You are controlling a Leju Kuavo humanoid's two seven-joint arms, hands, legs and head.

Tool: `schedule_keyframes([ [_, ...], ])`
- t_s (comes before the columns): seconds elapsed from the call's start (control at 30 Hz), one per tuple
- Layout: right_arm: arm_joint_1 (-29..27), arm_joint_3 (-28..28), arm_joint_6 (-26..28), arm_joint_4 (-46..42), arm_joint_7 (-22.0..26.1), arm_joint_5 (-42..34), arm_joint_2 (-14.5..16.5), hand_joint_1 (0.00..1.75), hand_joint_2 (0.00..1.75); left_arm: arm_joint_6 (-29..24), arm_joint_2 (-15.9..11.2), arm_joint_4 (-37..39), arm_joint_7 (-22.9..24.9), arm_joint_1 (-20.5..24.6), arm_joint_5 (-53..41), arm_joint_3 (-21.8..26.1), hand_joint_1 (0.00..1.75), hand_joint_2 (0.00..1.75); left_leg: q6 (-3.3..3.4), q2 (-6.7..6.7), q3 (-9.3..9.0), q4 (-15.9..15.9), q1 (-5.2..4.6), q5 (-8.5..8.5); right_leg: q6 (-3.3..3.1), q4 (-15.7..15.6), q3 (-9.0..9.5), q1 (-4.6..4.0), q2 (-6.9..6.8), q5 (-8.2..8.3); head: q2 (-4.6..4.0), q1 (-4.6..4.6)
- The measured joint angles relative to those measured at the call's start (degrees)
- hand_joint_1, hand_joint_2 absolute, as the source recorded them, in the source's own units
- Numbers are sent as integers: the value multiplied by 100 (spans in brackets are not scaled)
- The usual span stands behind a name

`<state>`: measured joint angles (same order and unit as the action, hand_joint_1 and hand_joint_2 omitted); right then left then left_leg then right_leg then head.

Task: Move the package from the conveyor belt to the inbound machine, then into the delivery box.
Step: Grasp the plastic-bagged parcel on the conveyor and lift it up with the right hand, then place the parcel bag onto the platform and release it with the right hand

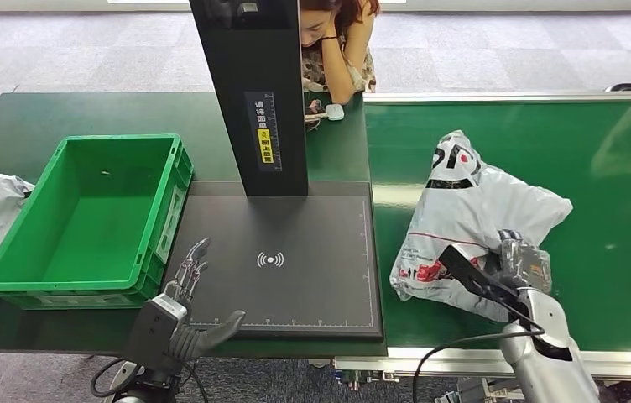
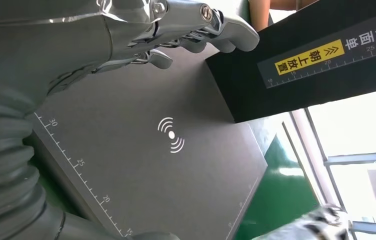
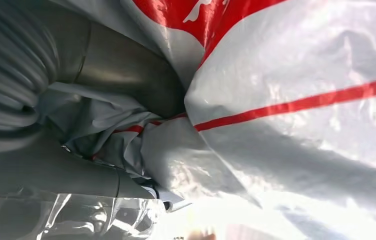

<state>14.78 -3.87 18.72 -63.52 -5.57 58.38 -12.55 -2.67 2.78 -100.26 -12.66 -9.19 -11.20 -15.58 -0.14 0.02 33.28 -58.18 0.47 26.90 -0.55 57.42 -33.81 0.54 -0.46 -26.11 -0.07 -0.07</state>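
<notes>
From the head view, the package point(image 1: 473, 220) is in the air above the conveyor belt point(image 1: 606, 168), the right hand point(image 1: 509, 262) gripping its near edge; inbound machine point(image 1: 283, 260) and delivery box point(image 1: 86, 218) stand unfilled, so both transfers remain. Left wrist view: left hand point(image 2: 141, 35) hovers released. Right wrist view: fingers point(image 3: 121, 70) bunch plastic.

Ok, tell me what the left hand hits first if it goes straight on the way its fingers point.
Probably the black post of the scanner. The left hand hovers open over the pad's near-left corner, fingers aimed up the pad. Depth is unclear; it may slip past on the crate side.
</notes>
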Motion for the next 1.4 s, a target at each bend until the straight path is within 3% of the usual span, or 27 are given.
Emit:
schedule_keyframes([
  [0.27,-142,294,1730,-688,1690,-1617,245,175,175,-116,1,2,-114,-35,-16,-17,0,175,0,2,8,0,-1,1,2,0,-8,1,3,-1,0,0],
  [0.43,-91,248,1958,-1059,2472,-2541,389,175,175,-186,2,2,-152,-37,-15,-63,0,175,0,3,12,1,0,0,1,1,-10,0,4,-1,0,0],
  [0.57,97,-120,1295,-1160,2738,-3166,536,175,175,-218,2,2,-185,-35,-13,-73,0,175,-2,7,9,1,2,-2,1,3,-10,-1,10,0,0,0],
  [0.77,290,-940,251,-1120,2741,-3826,786,175,175,-369,-1,-1,-338,-44,56,-68,0,175,-6,4,15,2,6,-4,-1,7,-13,-5,7,-1,0,0],
  [0.97,726,-1917,-1768,-460,2524,-5271,1113,175,175,-886,46,-170,-561,-76,325,96,0,175,-10,10,19,2,10,-7,-8,8,-23,-10,12,3,0,-1],
  [1.33,1148,-3011,-2529,530,1604,-5543,1674,173,175,-2237,342,-643,-1307,-153,1109,571,0,175,-13,6,23,2,13,-8,-10,8,-25,-14,9,1,0,-1],
  [1.4,1254,-3122,-2498,745,1508,-5493,1750,86,175,-2445,377,-752,-1435,-177,1186,627,0,175,-14,5,22,2,13,-8,-10,8,-25,-14,7,1,0,0],
])
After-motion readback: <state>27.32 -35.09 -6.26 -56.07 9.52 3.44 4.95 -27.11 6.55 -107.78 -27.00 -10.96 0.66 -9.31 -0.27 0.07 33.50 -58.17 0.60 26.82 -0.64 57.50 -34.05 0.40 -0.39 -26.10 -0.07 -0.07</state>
